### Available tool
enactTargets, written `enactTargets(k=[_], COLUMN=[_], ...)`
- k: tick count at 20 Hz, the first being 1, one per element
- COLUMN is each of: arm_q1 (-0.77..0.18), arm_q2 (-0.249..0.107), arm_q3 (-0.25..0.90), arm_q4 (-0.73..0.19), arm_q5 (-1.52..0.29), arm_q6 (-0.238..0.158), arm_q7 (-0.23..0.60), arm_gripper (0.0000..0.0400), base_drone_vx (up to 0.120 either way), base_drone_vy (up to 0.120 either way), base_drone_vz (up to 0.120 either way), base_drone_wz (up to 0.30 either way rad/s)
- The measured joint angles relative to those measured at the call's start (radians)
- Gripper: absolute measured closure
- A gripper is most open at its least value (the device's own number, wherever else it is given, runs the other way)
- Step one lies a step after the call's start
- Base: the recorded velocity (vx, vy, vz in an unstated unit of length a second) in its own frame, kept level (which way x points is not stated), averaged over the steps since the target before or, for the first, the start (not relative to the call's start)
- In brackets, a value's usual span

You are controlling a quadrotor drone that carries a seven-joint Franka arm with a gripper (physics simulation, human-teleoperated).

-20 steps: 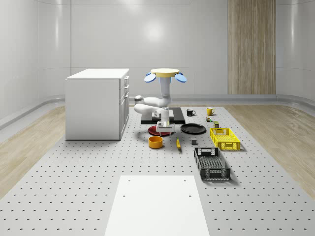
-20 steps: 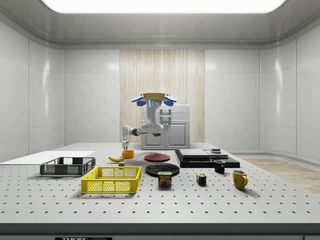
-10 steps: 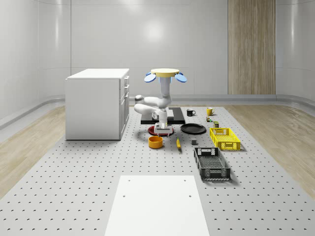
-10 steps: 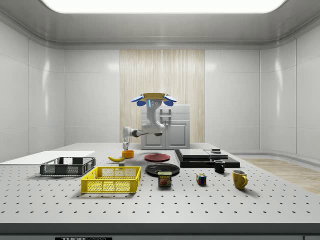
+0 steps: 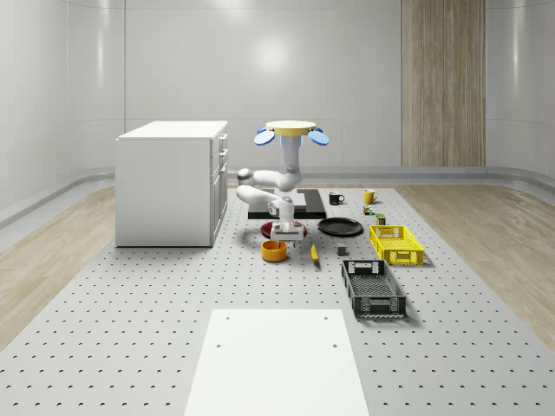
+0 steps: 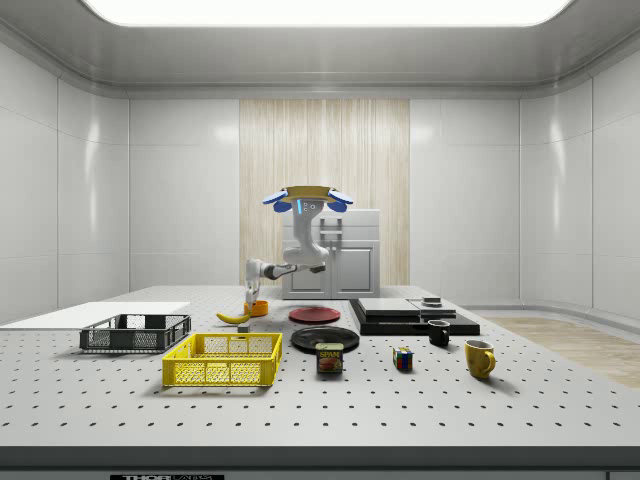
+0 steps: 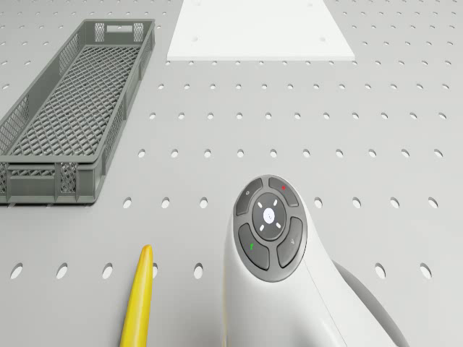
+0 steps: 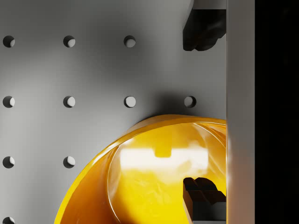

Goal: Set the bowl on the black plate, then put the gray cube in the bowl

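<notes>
The orange bowl (image 5: 274,250) stands on the perforated table, in front of a red plate (image 5: 283,230). In the wrist view one edge of the bowl's (image 8: 154,182) rim lies between my fingers: one fingertip (image 8: 203,30) is outside the bowl, the other (image 8: 203,198) is over its inside. My gripper (image 8: 204,114) is open with the fingers well apart. The drone (image 5: 290,130) hovers behind the bowl, over the red plate, with the arm reaching down to it; the gripper (image 5: 279,234) sits just above the bowl (image 6: 258,308). The black plate (image 5: 340,227) and the small gray cube (image 5: 342,251) lie to the whole-scene view's right.
A banana (image 5: 314,252) lies just right of the bowl. A dark mesh crate (image 5: 373,288) and a yellow crate (image 5: 395,243) stand to the right. A white cabinet (image 5: 173,182) is at the left, a white sheet (image 5: 277,364) in front, and mugs and a black slab behind.
The arm has lowered and brought the gripper almost straight down to the bowl's rim. The drone has stayed in place.
</notes>
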Motion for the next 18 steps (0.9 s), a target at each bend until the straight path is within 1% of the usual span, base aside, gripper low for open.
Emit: enactTargets(k=[7, 18], arm_q1=[0.014, 0.016], arm_q2=[-0.001, 0.002], arm_q3=[-0.021, -0.027], arm_q4=[0.012, 0.014], arm_q5=[-0.019, -0.026], arm_q6=[0.012, 0.011], arm_q7=[-0.022, -0.025], arm_gripper=[0.0, 0.0], base_drone_vx=[0.0, 0.0], base_drone_vy=[0.0, 0.0], base_drone_vz=[0.0, 0.0], base_drone_wz=[0.0, 0.0])
